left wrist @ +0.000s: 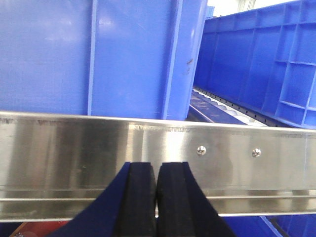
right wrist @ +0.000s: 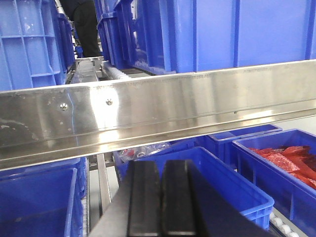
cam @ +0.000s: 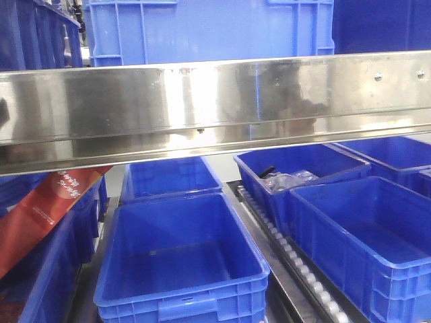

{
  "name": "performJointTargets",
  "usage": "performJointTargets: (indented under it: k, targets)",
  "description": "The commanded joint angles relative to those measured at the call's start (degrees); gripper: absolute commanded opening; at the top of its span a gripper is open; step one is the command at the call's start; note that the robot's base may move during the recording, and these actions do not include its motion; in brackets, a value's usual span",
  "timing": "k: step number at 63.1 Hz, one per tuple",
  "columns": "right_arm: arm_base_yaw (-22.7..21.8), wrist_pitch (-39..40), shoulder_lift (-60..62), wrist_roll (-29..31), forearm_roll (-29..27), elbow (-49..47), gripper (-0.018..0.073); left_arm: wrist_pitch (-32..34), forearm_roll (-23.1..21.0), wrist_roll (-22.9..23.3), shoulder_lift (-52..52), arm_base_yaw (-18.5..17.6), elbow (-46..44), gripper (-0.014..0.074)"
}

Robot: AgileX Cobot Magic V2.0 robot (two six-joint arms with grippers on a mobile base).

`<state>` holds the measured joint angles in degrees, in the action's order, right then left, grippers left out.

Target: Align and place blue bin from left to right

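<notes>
The blue bin sits on the upper shelf behind the steel rail, at twelve o'clock from the left gripper; its long axis cannot be told; the left arm looks nearer; both the left and the right gripper are closed, empty; the front and right wrist views show the lower bins

— What's the setting?

— Storage racking. A polished steel rail runs across the front view, throwing back soft glare from overhead light.

— And under it?

— Darker royal-blue bins sit in rows on the lower level, split by a roller track of small white wheels. A red packet leans at the left.

— Any fixings?

— Two screws in the rail, seen from the left wrist. A bright window shows top right there.
</notes>
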<state>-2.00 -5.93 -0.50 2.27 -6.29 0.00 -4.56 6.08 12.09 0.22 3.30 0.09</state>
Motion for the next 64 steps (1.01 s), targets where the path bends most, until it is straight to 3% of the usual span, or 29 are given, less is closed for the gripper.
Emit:
performJointTargets:
  k: [1, 64]
  targets:
    - [-0.3, 0.5, 0.5, 0.4, 0.5, 0.0, -0.007, 0.9, -0.3, -0.1, -0.2, 0.0, -0.1, 0.0003]
    - [-0.3, 0.5, 0.5, 0.4, 0.5, 0.0, -0.007, 0.9, -0.3, -0.1, -0.2, 0.0, -0.1, 0.0003]
